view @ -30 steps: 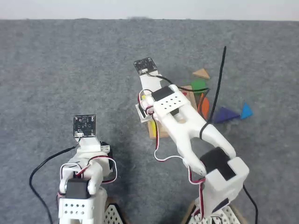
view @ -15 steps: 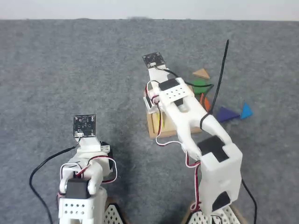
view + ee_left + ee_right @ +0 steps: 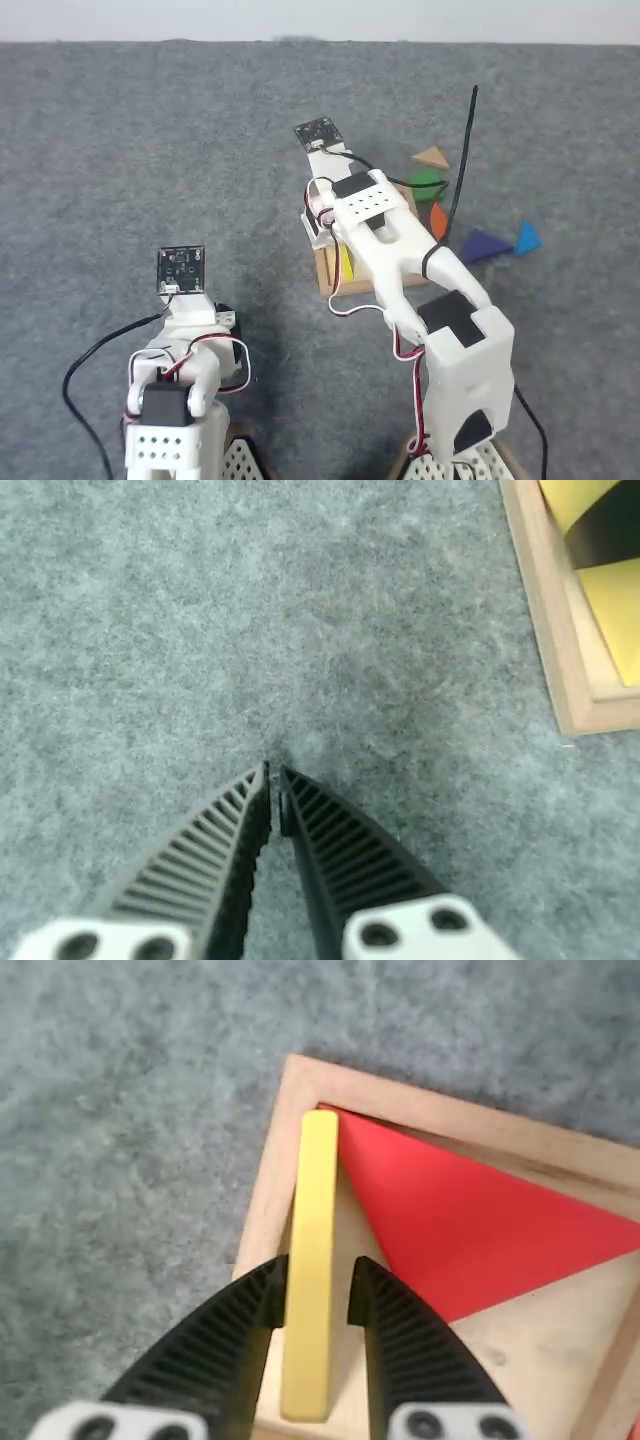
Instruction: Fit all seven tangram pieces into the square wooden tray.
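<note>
- The square wooden tray [image 3: 300,1085] sits on the grey carpet [image 3: 150,130] under my right arm. In the high view its light wood rim [image 3: 325,275] shows just past my arm's near side.
- Inside it lies a red triangle [image 3: 440,1230], flat on the tray floor, with one sharp tip tucked up into a corner.
- My right claw [image 3: 317,1270] is slightly open around the yellow piece [image 3: 312,1180], one finger beside each broad face. The piece stands on edge, so I see it as a narrow yellow bar.
- That bar runs along the inside of one tray wall, its far end at the same corner as the red tip and just beside it. I cannot tell whether its lower edge touches the tray floor.
- From above, a strip of the yellow piece [image 3: 346,262] shows in the tray beside my arm.
- The other pieces lie on the carpet beyond the tray's far side: a tan triangle [image 3: 431,157], a green piece [image 3: 427,183], an orange piece [image 3: 437,220], a purple triangle [image 3: 483,245] and a small blue triangle [image 3: 527,238]. The purple and the blue sit just beside each other, and the green and the orange are partly hidden by my arm.
- Every piece is one flat colour. The tray is bare pale wood.
- My left claw [image 3: 272,772] is closed on nothing, its tips together over bare carpet, with a corner of the tray [image 3: 560,670] off to one side.
</note>
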{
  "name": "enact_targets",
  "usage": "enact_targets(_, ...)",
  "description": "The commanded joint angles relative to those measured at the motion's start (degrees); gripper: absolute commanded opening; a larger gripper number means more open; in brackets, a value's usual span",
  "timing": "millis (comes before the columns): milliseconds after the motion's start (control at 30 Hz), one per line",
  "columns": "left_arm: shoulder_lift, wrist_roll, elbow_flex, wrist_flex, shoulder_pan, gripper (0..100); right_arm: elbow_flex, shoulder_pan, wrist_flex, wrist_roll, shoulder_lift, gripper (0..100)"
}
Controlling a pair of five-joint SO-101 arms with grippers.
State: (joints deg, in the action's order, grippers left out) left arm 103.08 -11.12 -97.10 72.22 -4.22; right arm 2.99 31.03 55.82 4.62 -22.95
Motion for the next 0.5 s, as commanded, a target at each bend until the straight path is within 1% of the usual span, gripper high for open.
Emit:
enact_targets(0, 1.14, 0.62, 0.66, 0.09, -0.35, 1, -3.25, -0.31, 0.92, -0.79, 3.91, 11.3)
enact_targets(233, 1.14, 0.62, 0.66, 0.09, -0.35, 1, -3.25, -4.26, 3.65, -0.79, 8.66, 26.9)
enact_targets(467, 1.14, 0.62, 0.66, 0.09, -0.35, 1, -2.73, -6.99, 3.38, -0.88, 8.57, 27.7)
